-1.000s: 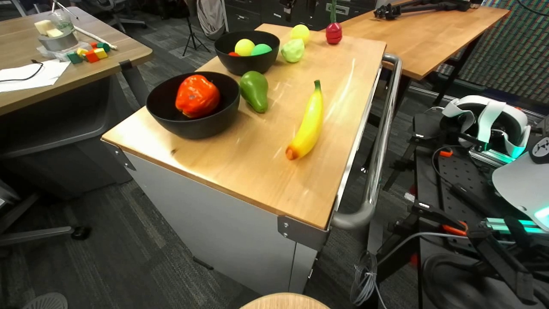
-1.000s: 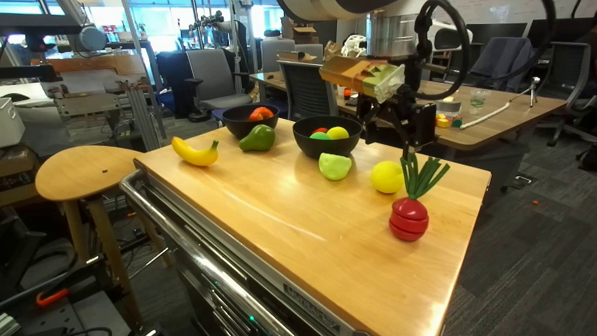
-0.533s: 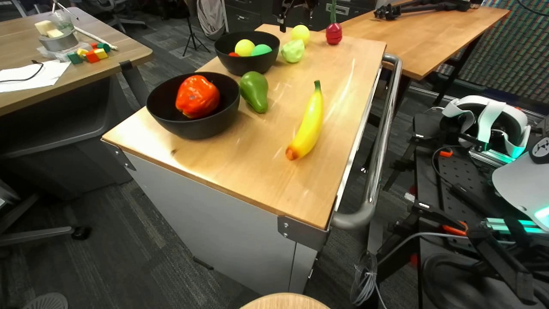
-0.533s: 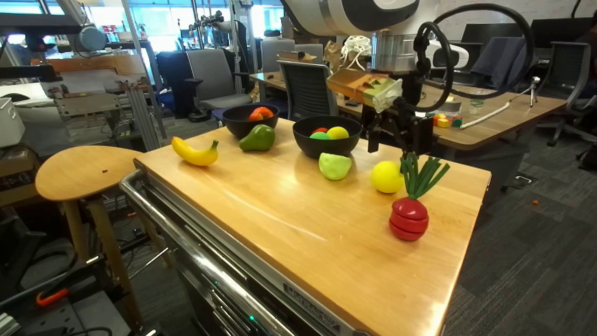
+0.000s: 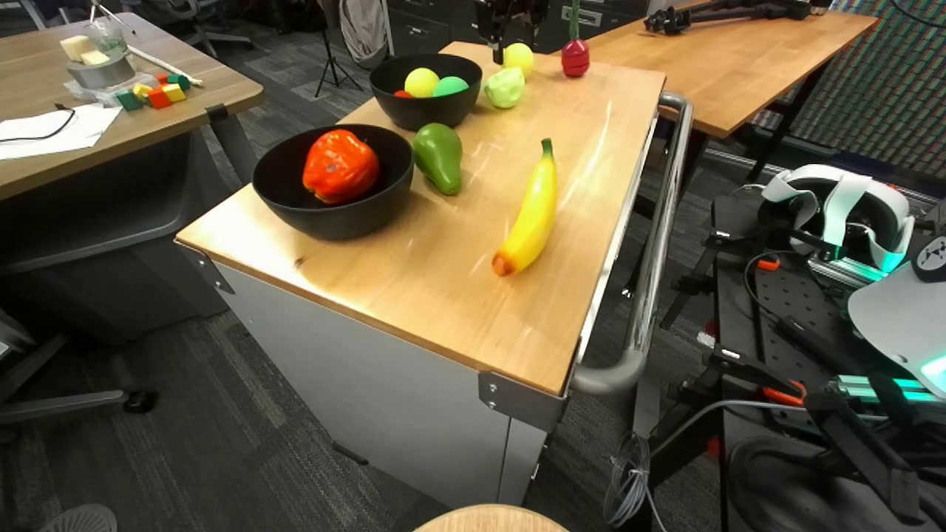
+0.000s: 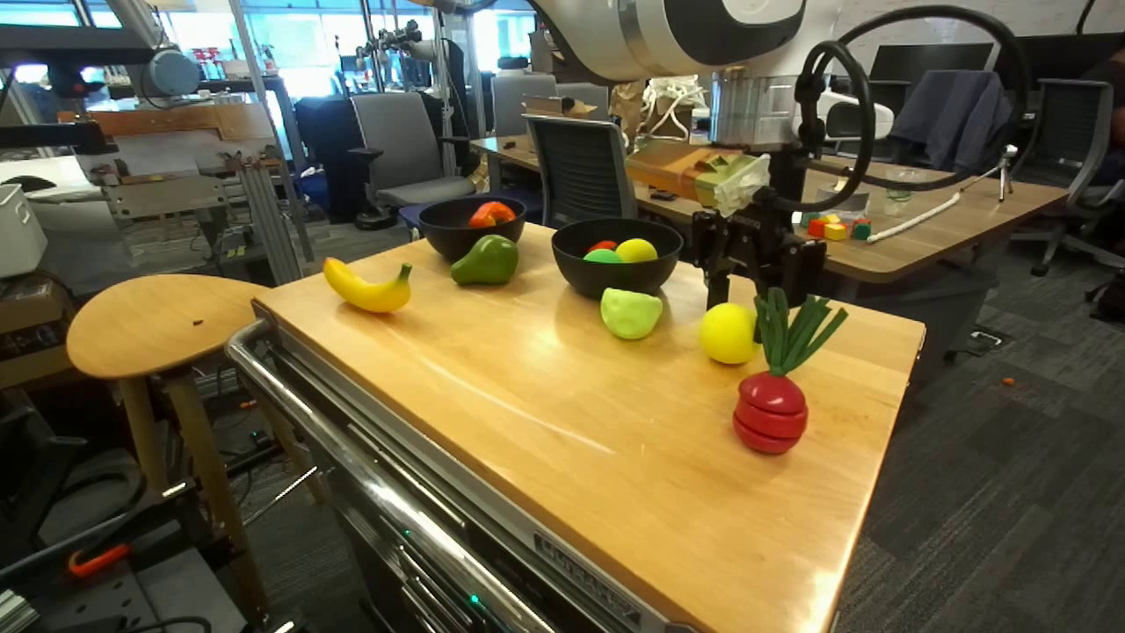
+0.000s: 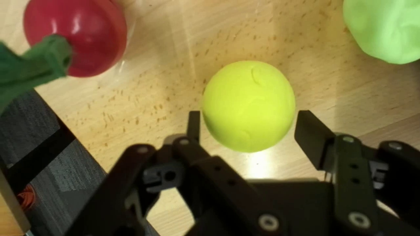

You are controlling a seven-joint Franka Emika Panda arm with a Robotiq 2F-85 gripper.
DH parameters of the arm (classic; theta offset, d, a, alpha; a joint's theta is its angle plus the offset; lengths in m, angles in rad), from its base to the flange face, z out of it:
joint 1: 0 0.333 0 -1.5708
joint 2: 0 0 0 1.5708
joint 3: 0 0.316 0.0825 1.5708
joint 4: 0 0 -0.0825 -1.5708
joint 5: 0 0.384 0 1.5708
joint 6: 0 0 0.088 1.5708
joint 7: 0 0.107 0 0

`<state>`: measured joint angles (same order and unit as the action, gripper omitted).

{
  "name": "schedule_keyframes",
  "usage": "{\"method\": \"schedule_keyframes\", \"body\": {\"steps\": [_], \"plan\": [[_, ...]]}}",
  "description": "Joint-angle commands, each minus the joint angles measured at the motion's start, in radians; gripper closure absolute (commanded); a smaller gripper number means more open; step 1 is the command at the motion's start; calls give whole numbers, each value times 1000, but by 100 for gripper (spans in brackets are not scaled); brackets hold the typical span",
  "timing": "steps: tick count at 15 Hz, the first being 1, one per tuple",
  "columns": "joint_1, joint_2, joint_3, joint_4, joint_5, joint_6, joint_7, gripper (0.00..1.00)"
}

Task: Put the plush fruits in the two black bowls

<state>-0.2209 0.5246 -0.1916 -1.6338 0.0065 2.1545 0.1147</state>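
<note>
So I'm on the yellow ball-shaped fruit (image 7: pixel 248 106), which sits on the wooden tabletop (image 7: pixel 147 98) just right of center in the wrist view. My gripper (image 7: pixel 248 122) is spread a bit wider than the fruit, one finger (image 7: pixel 194 126) each side, and hasn't got hold of anything. The one on the left of that frame looks super close; can't tell if it's touching. I'd call this lining up for the grab. Next I probably want to sink a touch lower, close evenly, then lift it to a bowl.

Around it: pale green lumpy fruit (image 7: pixel 387 29) at upper right, red radish (image 7: pixel 88 36) at upper left, and I'd keep clear of its green leaves (image 7: pixel 36 62). In an exterior view, the upper black bowl (image 5: pixel 399 111) has a yellow ball (image 5: pixel 422 81), a green ball (image 5: pixel 449 86) and something red (image 5: pixel 403 93) mostly hidden; the lower black bowl (image 5: pixel 332 219) has a red pepper (image 5: pixel 340 166). Avocado (image 5: pixel 440 157) and banana (image 5: pixel 531 214) are still out, so not quite halfway imo.

Versus a second ago: I was higher, barely poking in at the top edge there; now I've dropped to straddle the fruit. Fruits and bowls haven't budged.
</note>
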Motion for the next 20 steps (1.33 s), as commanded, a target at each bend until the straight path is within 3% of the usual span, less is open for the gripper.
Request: {"method": "schedule_keyframes", "body": {"steps": [1, 3, 6, 12, 20], "plan": [[8, 22, -5, 56, -17, -50, 23, 58], [13, 11, -4, 50, -20, -33, 25, 71], [24, -87, 20, -20, -13, 29, -29, 79], [90, -391, 67, -253, -54, 207, -130, 80], [248, -658, 231, -574, 28, 477, -189, 80]]}}
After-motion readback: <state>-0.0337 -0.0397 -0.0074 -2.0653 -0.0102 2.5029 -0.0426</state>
